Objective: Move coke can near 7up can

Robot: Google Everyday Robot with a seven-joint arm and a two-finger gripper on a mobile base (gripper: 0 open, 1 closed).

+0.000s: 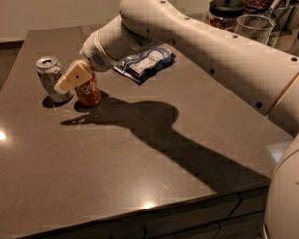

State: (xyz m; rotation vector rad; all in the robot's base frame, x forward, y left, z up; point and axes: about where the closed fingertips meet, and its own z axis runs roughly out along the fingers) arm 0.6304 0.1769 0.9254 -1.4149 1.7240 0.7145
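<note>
The red coke can [88, 90] stands upright on the dark table [141, 156] at the back left. The pale 7up can [50, 78] with green markings stands upright just to its left, with a small gap between them. My gripper [72, 79] reaches in from the right and sits over the upper left part of the coke can, hiding its top. The tip of the gripper ends in front of the 7up can's right side.
A blue and white snack bag [146, 61] lies behind the cans, under my arm. A clear cup [254, 28] and a dark-lidded jar [226, 10] stand at the back right. The table's front edge [142, 208] is near.
</note>
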